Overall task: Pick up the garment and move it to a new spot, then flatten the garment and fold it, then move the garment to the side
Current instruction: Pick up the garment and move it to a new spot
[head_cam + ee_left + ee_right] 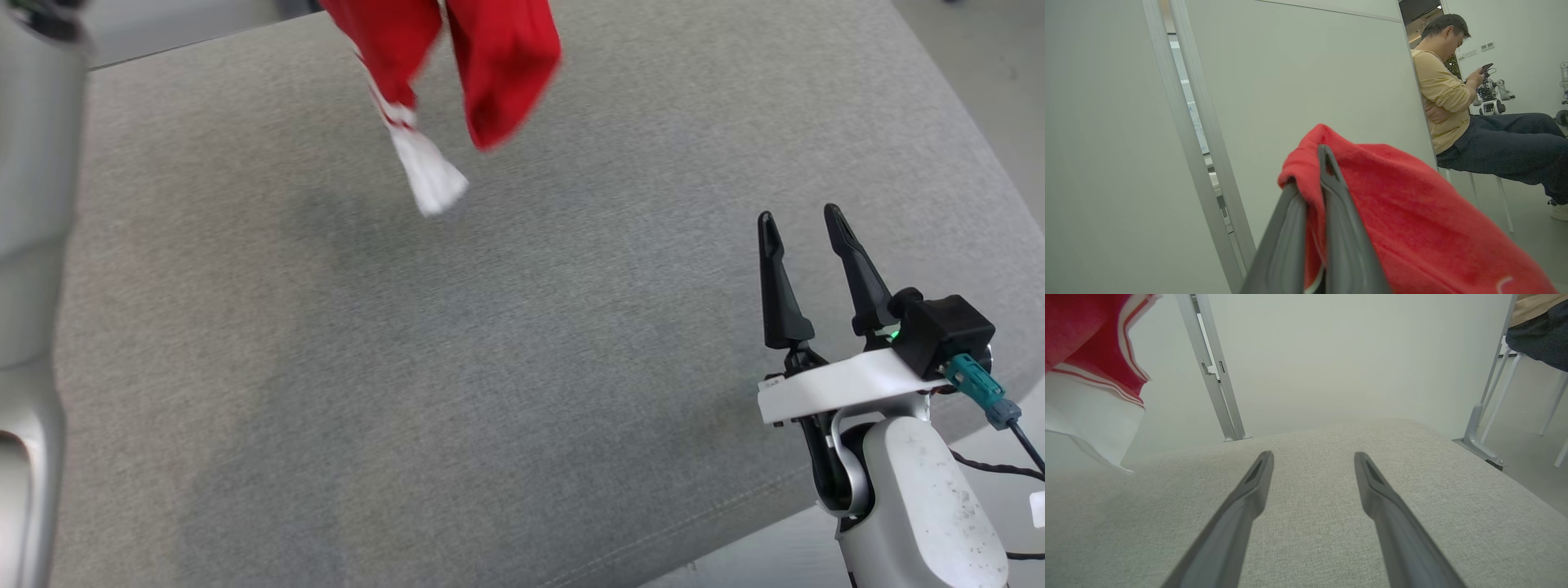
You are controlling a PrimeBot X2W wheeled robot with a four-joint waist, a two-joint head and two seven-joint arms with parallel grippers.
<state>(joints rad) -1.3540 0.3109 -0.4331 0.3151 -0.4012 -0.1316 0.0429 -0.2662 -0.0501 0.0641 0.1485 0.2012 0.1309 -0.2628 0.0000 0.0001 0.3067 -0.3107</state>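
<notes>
"Red fleece garment with a white striped cuff (490, 73), where is it?"
"Hanging above the grey fabric cushion (408, 367), its top cut off by the frame edge. One garment only."
"Grippers?"
"Two. Left gripper (1308, 167) clamped on its fold; right gripper (798, 214) spread apart, empty, over the cushion's corner."

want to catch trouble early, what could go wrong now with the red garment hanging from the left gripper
1. The left gripper pinches only a small fold of the garment, so its hanging weight may pull it free.
2. It hangs bunched above the grey cushion, white cuff lowest, and may land crumpled, harder to flatten.
</notes>
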